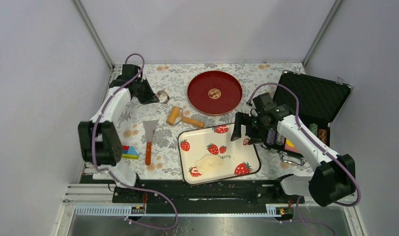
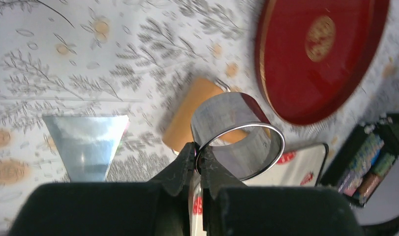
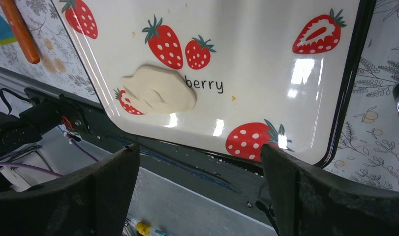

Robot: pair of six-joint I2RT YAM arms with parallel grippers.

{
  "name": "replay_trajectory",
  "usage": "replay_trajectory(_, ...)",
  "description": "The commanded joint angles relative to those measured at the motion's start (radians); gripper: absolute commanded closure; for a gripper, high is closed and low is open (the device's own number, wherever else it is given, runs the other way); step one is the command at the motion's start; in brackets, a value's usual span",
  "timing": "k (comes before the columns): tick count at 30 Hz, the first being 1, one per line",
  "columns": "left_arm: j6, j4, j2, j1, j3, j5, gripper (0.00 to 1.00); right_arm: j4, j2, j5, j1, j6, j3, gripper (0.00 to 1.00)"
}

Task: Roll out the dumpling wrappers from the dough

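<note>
Dough (image 3: 158,91) is lying by the tray's (image 3: 286,44) near-left corner; I am pinching the ring (image 2: 227,115) with my left gripper (image 2: 198,152) and holding my right gripper (image 3: 198,150) spread.

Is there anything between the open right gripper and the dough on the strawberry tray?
Nothing visible does. The right gripper hangs open at the strawberry tray, and only bare tray surface lies between it and the dough. The roller and the scraper lie off the tray, on the table.

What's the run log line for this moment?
left gripper: shut on ring cutter | right gripper: open by strawberry tray | dough: lump on tray
</note>
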Motion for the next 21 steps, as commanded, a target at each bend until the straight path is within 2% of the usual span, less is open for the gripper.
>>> replay_trajectory(1,0.053,-0.033,-0.196,-0.05,-0.11,0.039,1.0,-0.056,-0.073,-0.011,-0.006,-0.026,0.028,0.0)
replay_trajectory(5,0.072,-0.076,-0.318,-0.145,-0.193,-0.004,1.0,-0.095,-0.116,0.004,-0.006,-0.03,0.01,0.01)
replay_trajectory(11,0.033,-0.096,-0.48,-0.376,-0.306,-0.097,1.0,-0.109,-0.201,-0.016,-0.005,0.0,-0.066,0.01)
replay_trajectory(15,-0.015,-0.09,-0.536,-0.524,-0.371,-0.156,1.0,-0.107,-0.256,-0.032,-0.007,0.025,-0.121,0.01)
replay_trajectory(21,-0.128,0.007,-0.553,-0.724,-0.459,-0.215,1.0,-0.11,-0.311,-0.046,-0.007,0.054,-0.171,0.01)
